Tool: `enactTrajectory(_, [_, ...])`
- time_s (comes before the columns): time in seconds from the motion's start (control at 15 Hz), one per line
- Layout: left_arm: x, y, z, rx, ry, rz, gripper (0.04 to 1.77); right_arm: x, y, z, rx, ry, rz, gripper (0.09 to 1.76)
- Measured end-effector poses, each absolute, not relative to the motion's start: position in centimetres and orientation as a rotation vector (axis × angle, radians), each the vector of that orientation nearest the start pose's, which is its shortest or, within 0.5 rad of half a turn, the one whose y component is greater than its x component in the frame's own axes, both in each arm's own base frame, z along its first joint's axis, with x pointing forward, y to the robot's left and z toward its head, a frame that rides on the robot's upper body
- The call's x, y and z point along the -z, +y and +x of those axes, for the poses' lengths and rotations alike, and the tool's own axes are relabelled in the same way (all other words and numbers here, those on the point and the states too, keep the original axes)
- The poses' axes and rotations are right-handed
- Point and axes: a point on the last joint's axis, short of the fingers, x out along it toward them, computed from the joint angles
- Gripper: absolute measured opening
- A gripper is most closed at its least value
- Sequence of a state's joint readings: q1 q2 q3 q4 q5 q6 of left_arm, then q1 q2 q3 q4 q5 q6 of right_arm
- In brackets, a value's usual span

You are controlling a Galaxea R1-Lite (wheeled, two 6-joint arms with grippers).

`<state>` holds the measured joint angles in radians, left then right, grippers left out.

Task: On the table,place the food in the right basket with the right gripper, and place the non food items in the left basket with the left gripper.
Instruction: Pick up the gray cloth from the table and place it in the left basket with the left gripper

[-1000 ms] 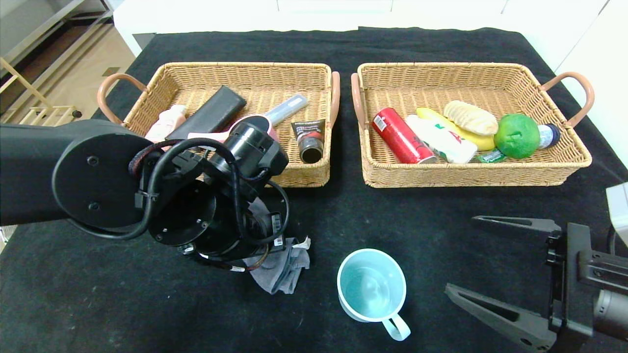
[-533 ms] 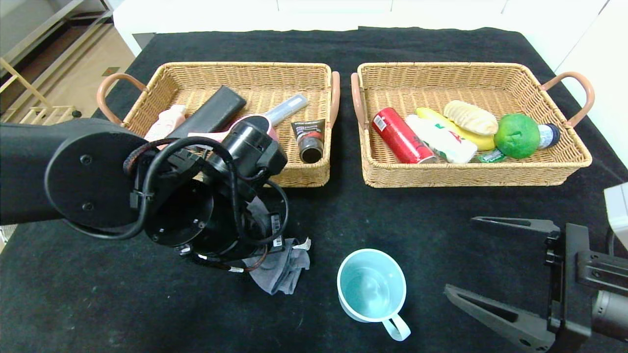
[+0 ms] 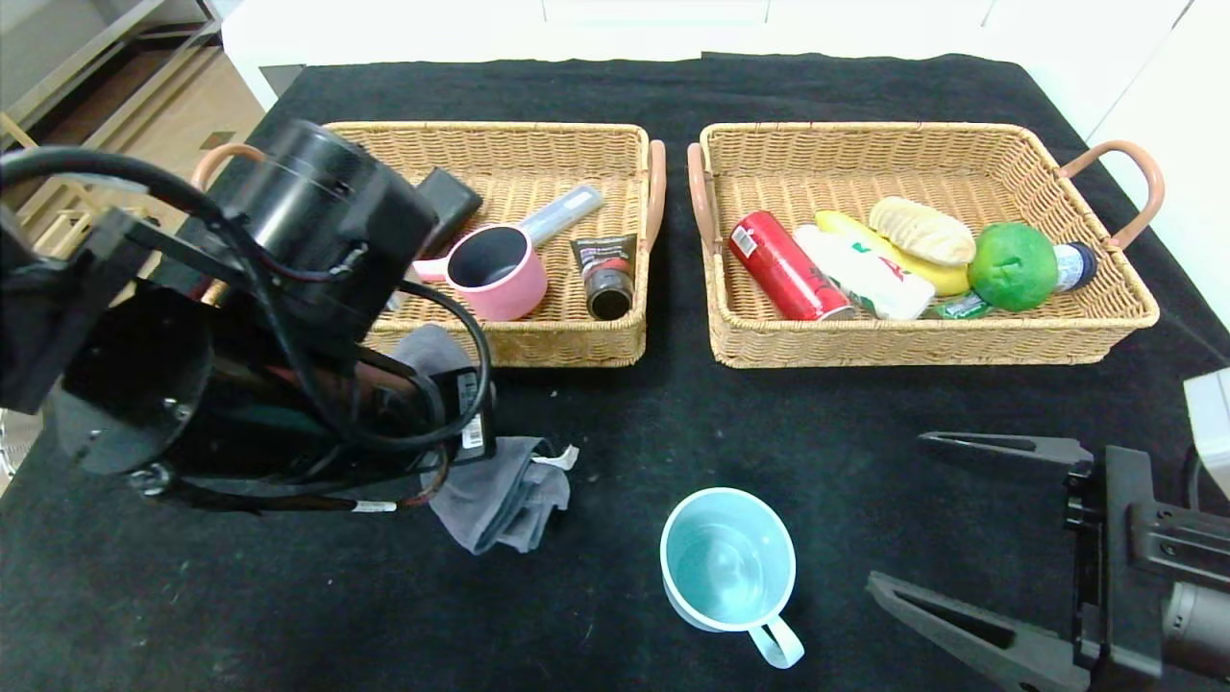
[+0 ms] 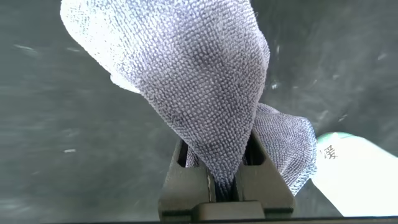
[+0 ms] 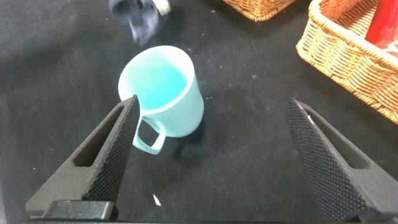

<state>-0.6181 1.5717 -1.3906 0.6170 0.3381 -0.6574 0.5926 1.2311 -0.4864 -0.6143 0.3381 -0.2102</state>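
Observation:
My left gripper [image 4: 222, 167] is shut on a grey cloth [image 3: 500, 488] and holds it lifted above the black table, in front of the left basket [image 3: 577, 346]; the cloth [image 4: 205, 81] hangs from the jaws. The gripper itself is hidden under the arm in the head view. A light blue mug [image 3: 727, 567] stands on the table at front centre, also in the right wrist view [image 5: 163, 92]. My right gripper [image 3: 903, 514] is open and empty at the front right, beside the mug. The right basket [image 3: 922, 341] holds food.
The left basket holds a pink cup [image 3: 497, 271], a black case [image 3: 450, 200], a tube [image 3: 605, 274] and a grey pen-like stick [image 3: 562, 213]. The right basket holds a red can [image 3: 786, 266], a banana, a green apple [image 3: 1011, 265], bread and a bottle.
My left arm has risen and swung left and toward the left basket, lifting the grey cloth off the table. The pink cup is now uncovered. The right arm has barely moved.

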Motion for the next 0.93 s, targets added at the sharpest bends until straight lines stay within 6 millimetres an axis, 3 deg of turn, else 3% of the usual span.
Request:
enactTrajectory(0.2, [-29.4, -12.3, 20.9, 0.027, 0.65, -0.287, 0.22, -20.6, 10.7, 14.5, -0.93, 0.038, -0.215, 1.71])
enactTrajectory(0.6, [-34.0, -11.1, 21.8, 0.076, 0.355, -0.385, 0.22, -20.6, 10.8, 14.5, -0.931, 0.041, -0.216, 1.71])
enactTrajectory(0.93, [-35.2, -10.4, 23.7, 0.069, 0.191, -0.385, 0.22, -20.6, 10.8, 14.4, -0.931, 0.039, -0.216, 1.71])
